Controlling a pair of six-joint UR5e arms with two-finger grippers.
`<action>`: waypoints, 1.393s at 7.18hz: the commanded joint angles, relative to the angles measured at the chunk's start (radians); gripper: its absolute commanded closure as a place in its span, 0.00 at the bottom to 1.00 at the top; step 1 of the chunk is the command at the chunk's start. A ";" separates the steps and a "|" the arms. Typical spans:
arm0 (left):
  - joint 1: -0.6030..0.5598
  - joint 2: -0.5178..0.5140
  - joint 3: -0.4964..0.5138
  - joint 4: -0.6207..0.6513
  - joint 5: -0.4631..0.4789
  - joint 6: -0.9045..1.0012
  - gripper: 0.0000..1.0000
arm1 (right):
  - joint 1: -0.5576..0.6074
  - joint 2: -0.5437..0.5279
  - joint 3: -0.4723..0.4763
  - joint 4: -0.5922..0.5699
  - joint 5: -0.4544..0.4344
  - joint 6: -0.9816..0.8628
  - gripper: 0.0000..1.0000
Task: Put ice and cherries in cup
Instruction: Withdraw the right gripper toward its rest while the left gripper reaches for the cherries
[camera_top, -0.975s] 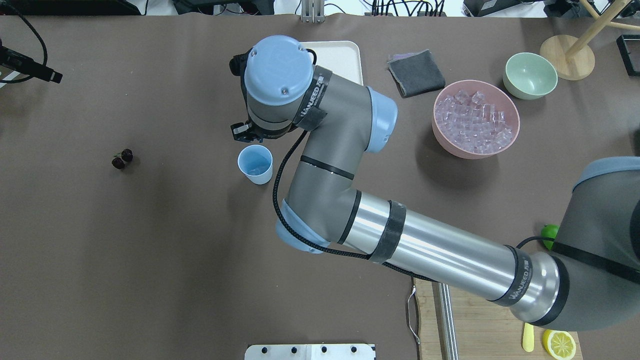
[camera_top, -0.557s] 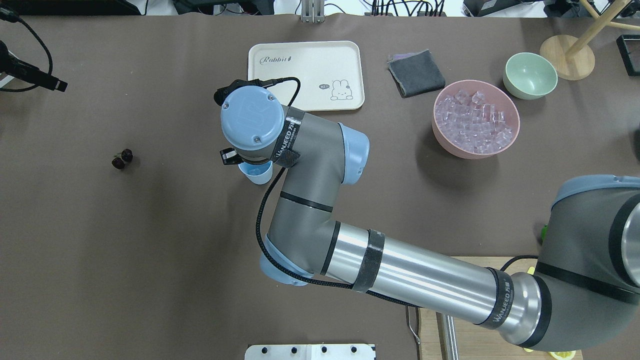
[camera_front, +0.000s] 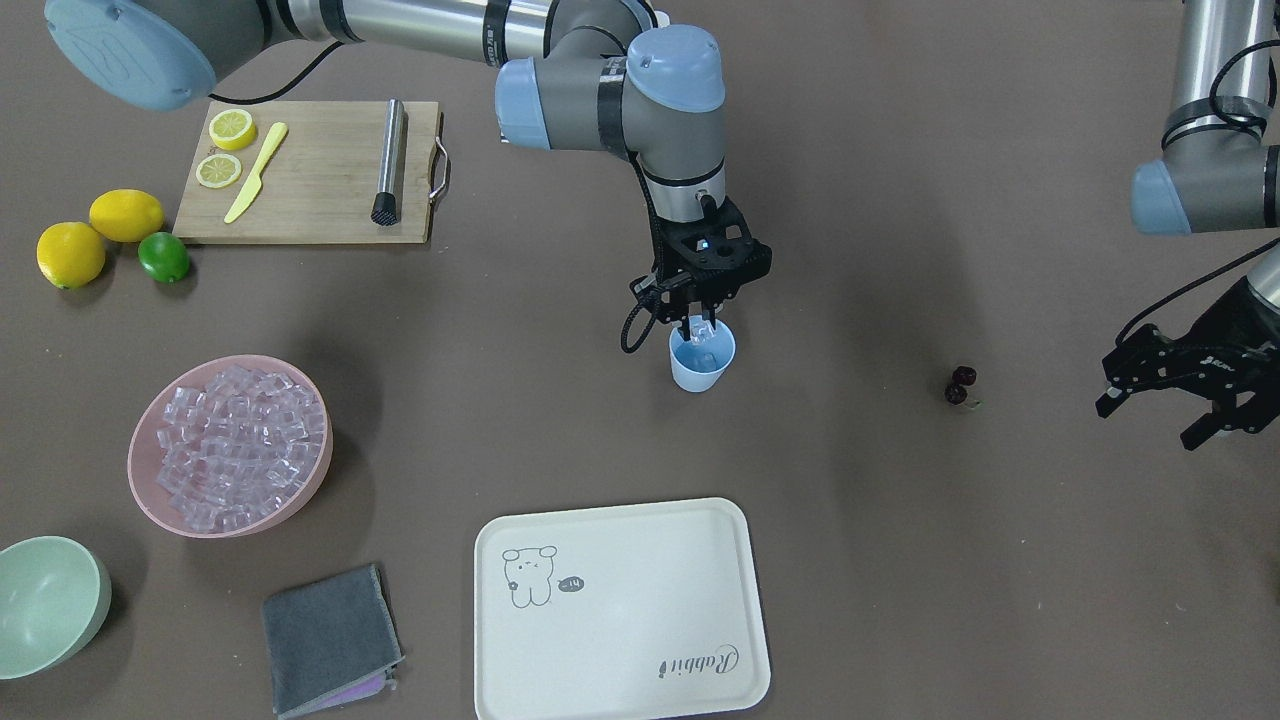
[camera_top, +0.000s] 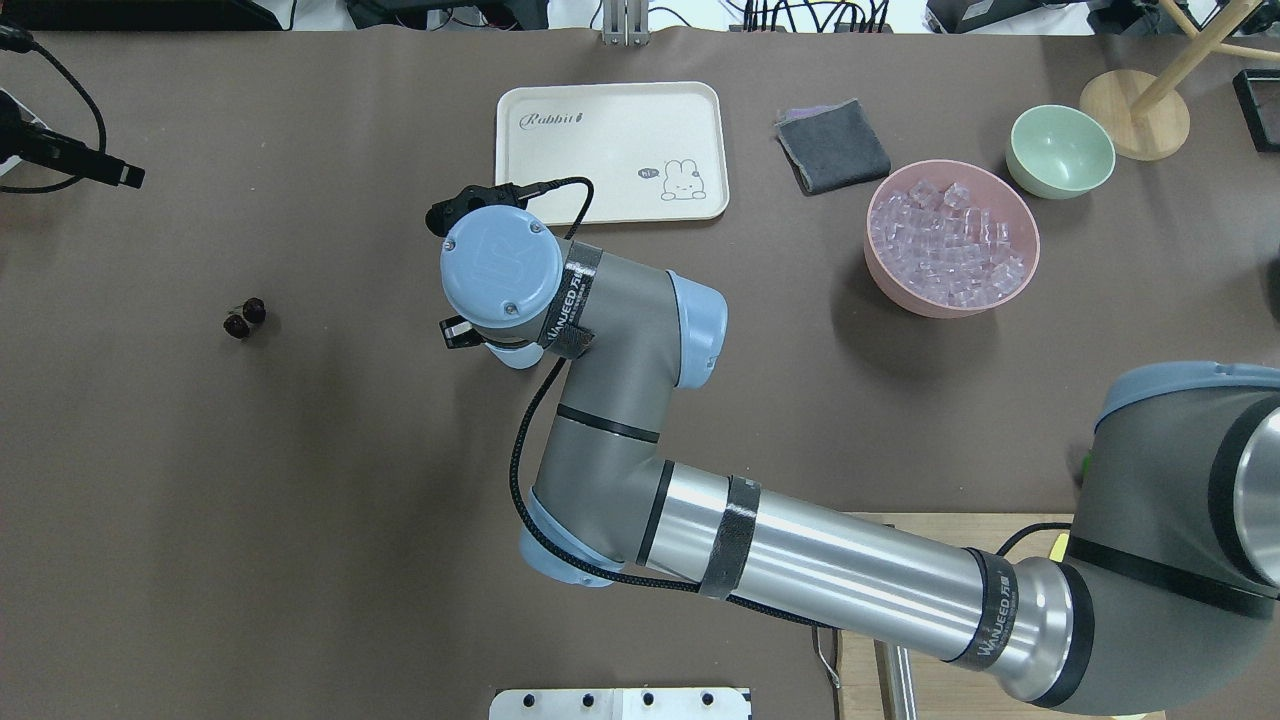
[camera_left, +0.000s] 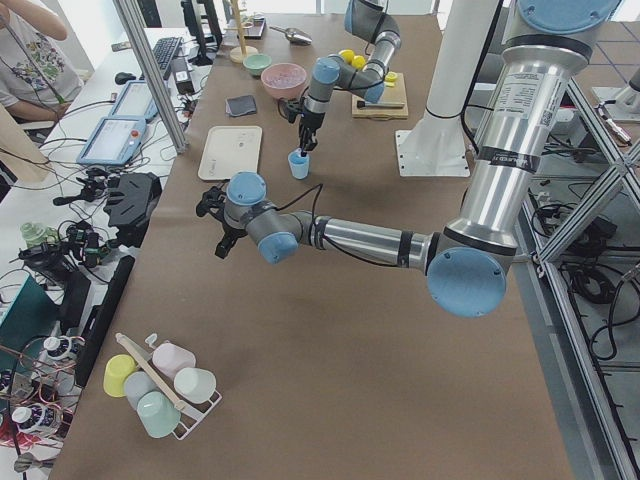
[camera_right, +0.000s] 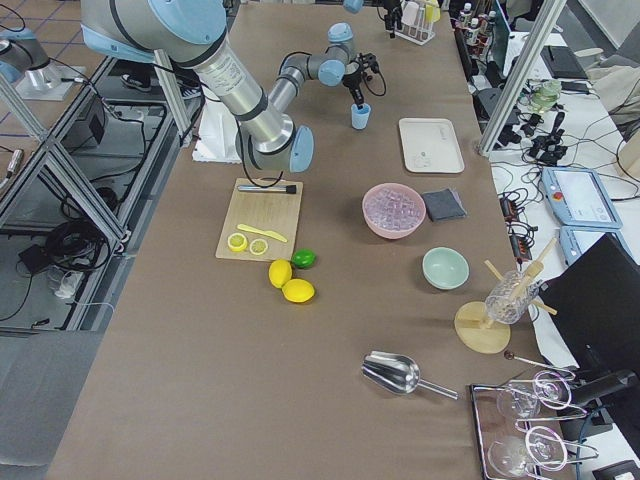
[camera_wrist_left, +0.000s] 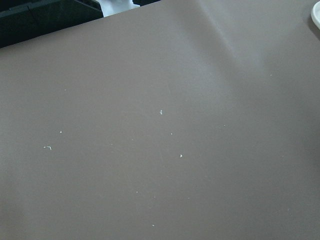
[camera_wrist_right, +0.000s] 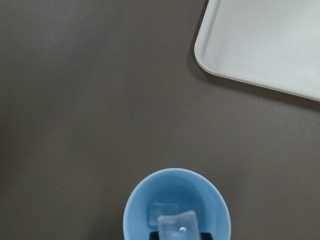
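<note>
The light-blue cup (camera_front: 702, 365) stands mid-table; overhead only a sliver of it (camera_top: 515, 355) shows under the right wrist. My right gripper (camera_front: 700, 325) hangs just over its mouth, shut on an ice cube (camera_wrist_right: 177, 225). Another cube (camera_wrist_right: 161, 212) lies inside the cup (camera_wrist_right: 150, 195). More ice (camera_front: 235, 440) is heaped in the pink bowl (camera_front: 140, 490). The cherries (camera_front: 960, 385) lie on the table, also seen overhead (camera_top: 243, 318). My left gripper (camera_front: 1170, 400) is open and empty, above the table beside the cherries.
A white tray (camera_front: 620, 610) lies across from the cup. A grey cloth (camera_front: 330, 640) and a pale green bowl (camera_front: 50, 600) sit near the pink bowl. A cutting board (camera_front: 310, 170) with lemon slices, knife and muddler, plus lemons and a lime (camera_front: 163, 257), lie by the robot's right.
My right arm has swung from behind the cup to directly over it and lowered, so the wrist now covers the cup overhead. The left gripper has edged slightly toward the cherries.
</note>
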 joint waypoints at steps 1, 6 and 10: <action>0.002 0.021 -0.014 -0.050 -0.002 -0.022 0.02 | -0.004 -0.001 -0.008 0.026 -0.006 0.005 0.26; 0.256 0.137 -0.100 -0.142 0.176 -0.278 0.02 | 0.207 -0.111 0.166 0.023 0.267 -0.017 0.02; 0.350 0.142 -0.078 -0.152 0.220 -0.350 0.02 | 0.700 -0.611 0.475 0.019 0.744 -0.436 0.03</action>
